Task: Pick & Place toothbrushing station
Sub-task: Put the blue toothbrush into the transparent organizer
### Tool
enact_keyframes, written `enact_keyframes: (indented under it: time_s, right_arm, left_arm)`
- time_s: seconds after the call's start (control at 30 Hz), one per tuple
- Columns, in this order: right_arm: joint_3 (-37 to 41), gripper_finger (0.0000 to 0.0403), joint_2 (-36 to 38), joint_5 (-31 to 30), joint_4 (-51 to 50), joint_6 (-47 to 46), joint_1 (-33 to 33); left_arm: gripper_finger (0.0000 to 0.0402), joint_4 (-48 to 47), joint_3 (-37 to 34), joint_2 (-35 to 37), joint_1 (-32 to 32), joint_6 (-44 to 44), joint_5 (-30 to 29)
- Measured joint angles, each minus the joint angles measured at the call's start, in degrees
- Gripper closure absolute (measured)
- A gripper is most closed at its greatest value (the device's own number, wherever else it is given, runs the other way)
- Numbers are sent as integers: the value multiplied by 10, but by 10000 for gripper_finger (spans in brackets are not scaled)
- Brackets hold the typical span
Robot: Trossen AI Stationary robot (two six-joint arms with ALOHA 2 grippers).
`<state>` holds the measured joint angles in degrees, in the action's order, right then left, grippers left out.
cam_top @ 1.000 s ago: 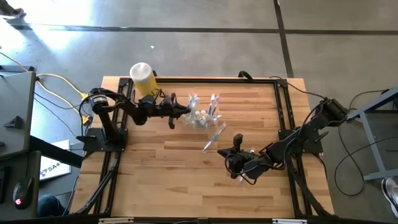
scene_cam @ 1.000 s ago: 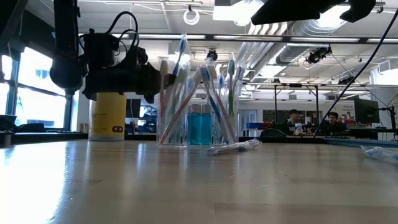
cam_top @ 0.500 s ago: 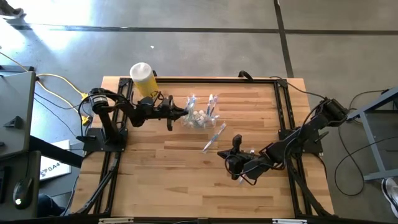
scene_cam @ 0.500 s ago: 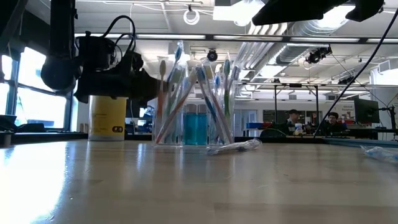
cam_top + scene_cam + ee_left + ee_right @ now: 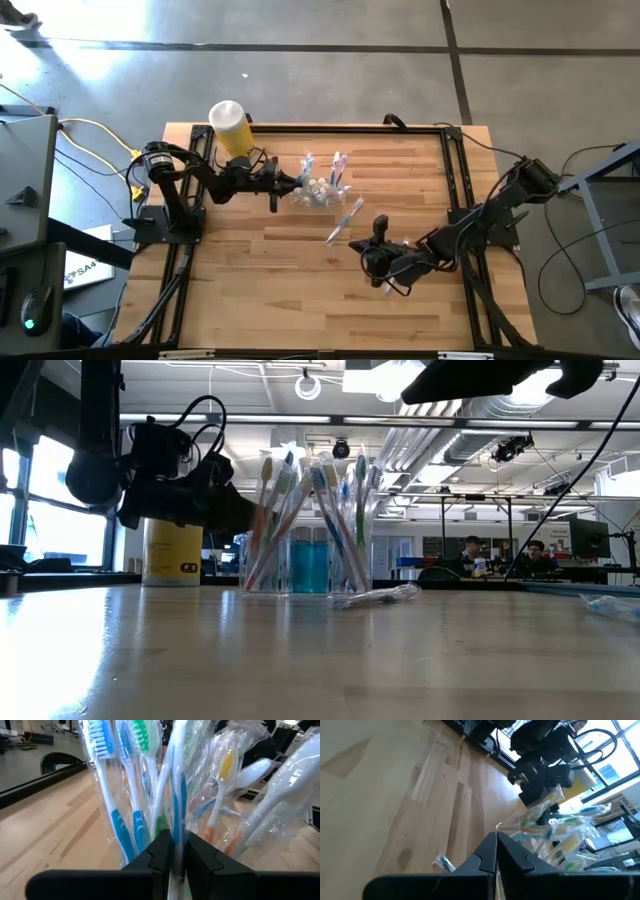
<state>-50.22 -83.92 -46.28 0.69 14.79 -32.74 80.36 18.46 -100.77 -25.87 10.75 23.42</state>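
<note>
The clear holder cup (image 5: 318, 192) stands upright on the wooden bench (image 5: 270, 280), packed with wrapped toothbrushes (image 5: 300, 510) that fan out above its rim. The left gripper (image 5: 291, 184) is at the cup's side that faces the yellow cylinder (image 5: 231, 128); in the left wrist view its jaws stand narrow, with only a thin slit between them, and a wrapped brush's handle sits in that slit, with more wrapped brushes just past it. Whether the jaws pinch the handle or merely flank it cannot be told.

One more wrapped toothbrush (image 5: 345, 220) lies flat on the bench just beside the cup, on the side away from the yellow cylinder. The right gripper (image 5: 377, 232) hangs beyond that loose brush, apart from the cup, its jaws pressed together on nothing. The yellow cylinder stands at the bench edge, near the cup but apart from it, behind the left arm.
</note>
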Motion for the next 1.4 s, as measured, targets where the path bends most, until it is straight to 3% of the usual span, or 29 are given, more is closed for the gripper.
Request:
enact_keyframes:
  time_s: [0.5,0.8,0.93,1.4]
  right_arm:
    - [0,400,0,49,0,-2,39]
    - [0,400,0,49,-1,-1,40]
    - [0,400,0,49,-1,-1,41]
    - [0,400,0,49,-14,-1,41]
  left_arm:
    - [344,-24,0,0,0,-5,-8]
    - [248,-25,0,0,0,0,-9]
    - [215,-13,0,0,0,-30,20]
    - [211,-8,0,0,1,-79,39]
